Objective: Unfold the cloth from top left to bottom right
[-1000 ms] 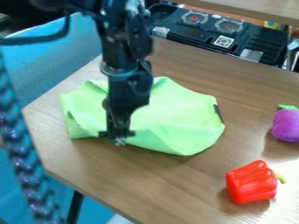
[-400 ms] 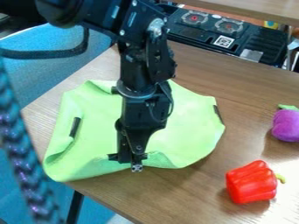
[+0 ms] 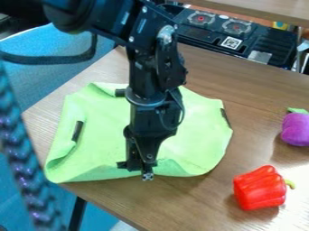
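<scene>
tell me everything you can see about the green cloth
The cloth is light green, soft-looking fabric with small dark strips near its left, right and upper edges in view. It lies mostly spread on the wood-look table, its left side partly turned over, its near edge curled and rumpled. The gripper is at that near edge.

No legible text; square code label [image 3: 231, 42] on black case [image 3: 274, 44].

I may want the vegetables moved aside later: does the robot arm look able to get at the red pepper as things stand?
Probably yes: the red pepper sits uncovered on bare tabletop, though the gripper is down at the cloth.
</scene>
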`<state>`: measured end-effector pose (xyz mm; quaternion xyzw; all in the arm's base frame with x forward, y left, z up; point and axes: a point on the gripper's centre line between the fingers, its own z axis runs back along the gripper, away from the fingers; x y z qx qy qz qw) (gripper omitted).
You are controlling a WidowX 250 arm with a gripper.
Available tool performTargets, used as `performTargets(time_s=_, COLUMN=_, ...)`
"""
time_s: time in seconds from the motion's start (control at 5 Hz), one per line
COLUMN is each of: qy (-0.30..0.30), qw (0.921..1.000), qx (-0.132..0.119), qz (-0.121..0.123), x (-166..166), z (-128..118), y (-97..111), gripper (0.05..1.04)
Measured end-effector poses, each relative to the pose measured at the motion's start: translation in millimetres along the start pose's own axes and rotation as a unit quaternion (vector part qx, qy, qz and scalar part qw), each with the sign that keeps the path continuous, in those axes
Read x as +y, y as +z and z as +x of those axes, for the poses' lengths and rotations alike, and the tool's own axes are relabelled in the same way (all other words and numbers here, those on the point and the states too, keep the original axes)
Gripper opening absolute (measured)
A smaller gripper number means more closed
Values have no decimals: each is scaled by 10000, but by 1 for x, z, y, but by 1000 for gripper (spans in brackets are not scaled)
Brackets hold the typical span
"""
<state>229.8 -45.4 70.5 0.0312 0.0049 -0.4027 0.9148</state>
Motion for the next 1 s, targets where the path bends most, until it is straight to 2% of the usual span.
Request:
performTargets(time_s=0.2, qy=25, qw=10000, qx=34, qz=-47, x=4, z=-3, y=-3, gripper=254)
performTargets(time_s=0.6, qy=61, qw=9998, qx=35, qz=-210, x=18, z=-10, y=6, gripper=830)
performTargets(time_s=0.8, qy=99, qw=9995, qx=-103, qz=-299, x=30, z=-11, y=21, gripper=1002)
performTargets(time_s=1.0, qy=590, qw=9977, qx=-312, qz=92, x=65, z=-13, y=39, gripper=999)
